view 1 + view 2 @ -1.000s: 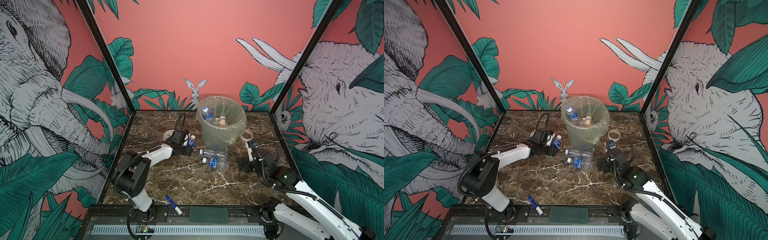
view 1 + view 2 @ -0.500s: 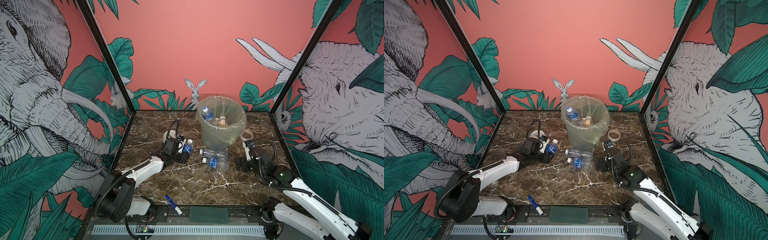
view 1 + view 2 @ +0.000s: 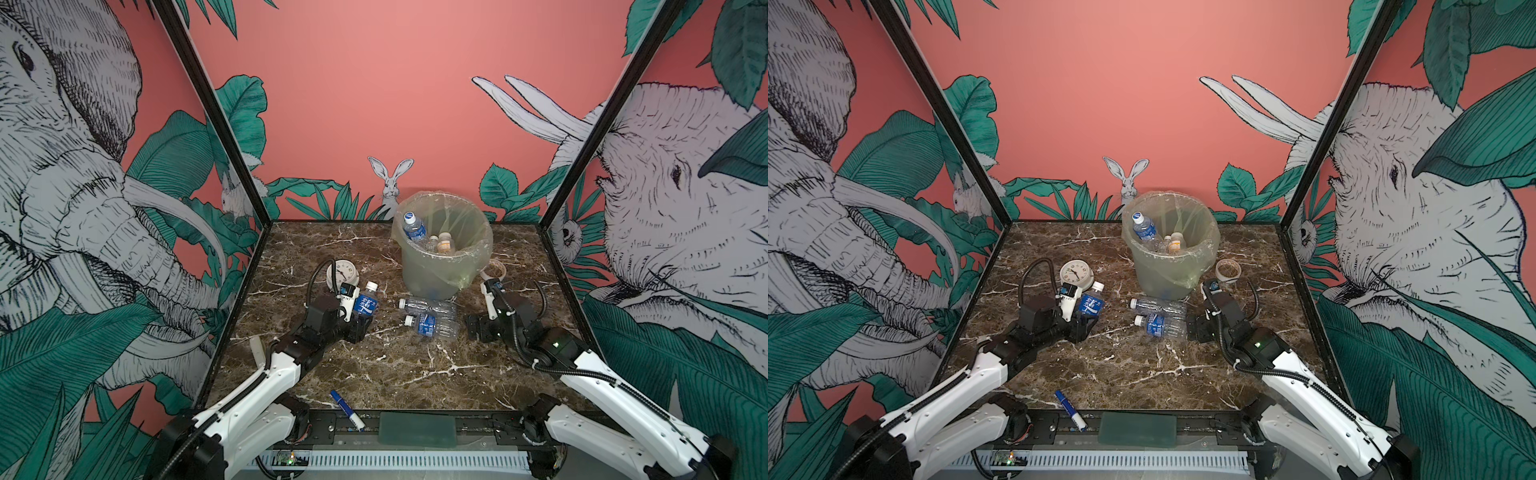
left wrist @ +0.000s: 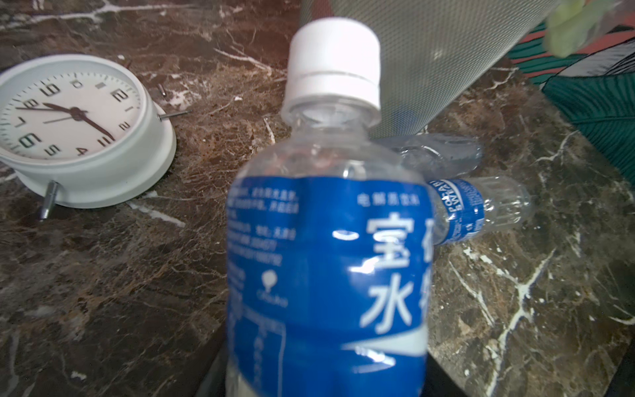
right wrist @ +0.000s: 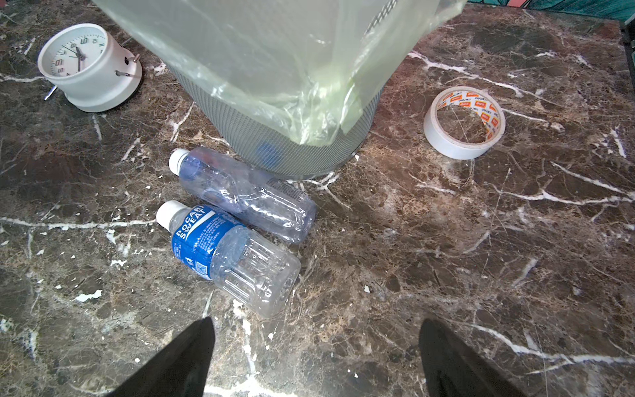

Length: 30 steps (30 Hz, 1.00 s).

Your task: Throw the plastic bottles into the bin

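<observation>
Gripping a clear white-capped bottle (image 4: 326, 257) with a blue label, your left pincer (image 3: 359, 324) is clamping its lower end, the cap tilting up and away from the jaws. Your right pincer (image 5: 312, 326) is hovering empty, jaws wide apart. Just ahead of its tips, a blue-labelled bottle (image 5: 226, 254) and a bare bottle (image 5: 240, 192) are lying side by side, the bare one right beside the bin (image 5: 247, 137) beyond.

A white round alarm clock (image 3: 343, 274) lies on the dark brown marble table (image 3: 395, 365), on its left side, with the face turned up and thin metal pins sticking out from its body. A roll of white tape (image 5: 457, 146) lies flat on the right side, further back. A blue-capped marker pen (image 3: 347, 409) lies at the front edge.
</observation>
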### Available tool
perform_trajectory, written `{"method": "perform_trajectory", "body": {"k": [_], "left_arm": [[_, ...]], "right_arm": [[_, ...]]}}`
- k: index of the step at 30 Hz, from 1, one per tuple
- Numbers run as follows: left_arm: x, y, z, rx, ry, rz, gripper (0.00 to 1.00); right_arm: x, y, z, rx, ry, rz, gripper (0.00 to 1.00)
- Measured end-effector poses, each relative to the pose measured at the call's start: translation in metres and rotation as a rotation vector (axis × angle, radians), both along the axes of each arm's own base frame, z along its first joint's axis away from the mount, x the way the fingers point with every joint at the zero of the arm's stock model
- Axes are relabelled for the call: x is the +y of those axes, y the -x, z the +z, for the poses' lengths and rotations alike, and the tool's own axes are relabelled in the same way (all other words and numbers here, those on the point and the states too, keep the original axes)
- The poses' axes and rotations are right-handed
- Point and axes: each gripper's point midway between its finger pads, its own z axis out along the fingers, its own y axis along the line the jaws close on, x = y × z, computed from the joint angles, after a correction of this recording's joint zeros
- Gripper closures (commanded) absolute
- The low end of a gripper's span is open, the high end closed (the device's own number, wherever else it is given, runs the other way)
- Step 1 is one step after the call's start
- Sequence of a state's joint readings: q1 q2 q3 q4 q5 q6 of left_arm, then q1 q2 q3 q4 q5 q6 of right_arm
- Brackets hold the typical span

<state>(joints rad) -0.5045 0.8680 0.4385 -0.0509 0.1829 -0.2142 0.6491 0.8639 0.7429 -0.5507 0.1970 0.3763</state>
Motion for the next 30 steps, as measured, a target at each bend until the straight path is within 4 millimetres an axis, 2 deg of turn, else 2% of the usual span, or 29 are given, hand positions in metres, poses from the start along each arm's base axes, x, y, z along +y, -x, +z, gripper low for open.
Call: {"method": "perform_trajectory", "body": {"k": [11, 15, 18, 21, 24, 25, 28, 30], "left_arm": [[0.008, 0.016, 0.085, -0.265, 0.126, -0.012, 0.40], [0.004, 0.011, 0.136, -0.349, 0.165, -0.018, 0.41], [-0.007, 0.001, 0.187, -0.419, 0.204, -0.039, 0.41], [-0.030, -0.020, 0.239, -0.484, 0.234, -0.076, 0.41], [-0.071, -0.050, 0.287, -0.525, 0.268, -0.150, 0.38], [-0.089, -0.064, 0.306, -0.542, 0.286, -0.178, 0.32], [-0.141, -0.111, 0.331, -0.547, 0.319, -0.253, 0.01], [-0.169, -0.141, 0.331, -0.522, 0.333, -0.284, 0.00]], "right_arm": [[0.005, -0.003, -0.004, 0.011, -0.001, 0.009, 0.05], [0.005, -0.004, -0.002, 0.008, -0.003, 0.009, 0.05], [0.006, -0.004, 0.001, 0.003, -0.008, 0.011, 0.05], [0.008, -0.006, 0.008, -0.009, -0.015, 0.014, 0.05], [0.008, -0.007, 0.014, -0.022, -0.023, 0.015, 0.05], [0.008, -0.006, 0.016, -0.027, -0.026, 0.015, 0.05], [0.006, -0.005, 0.020, -0.037, -0.032, 0.017, 0.05], [0.005, -0.003, 0.022, -0.042, -0.034, 0.015, 0.04]]}}
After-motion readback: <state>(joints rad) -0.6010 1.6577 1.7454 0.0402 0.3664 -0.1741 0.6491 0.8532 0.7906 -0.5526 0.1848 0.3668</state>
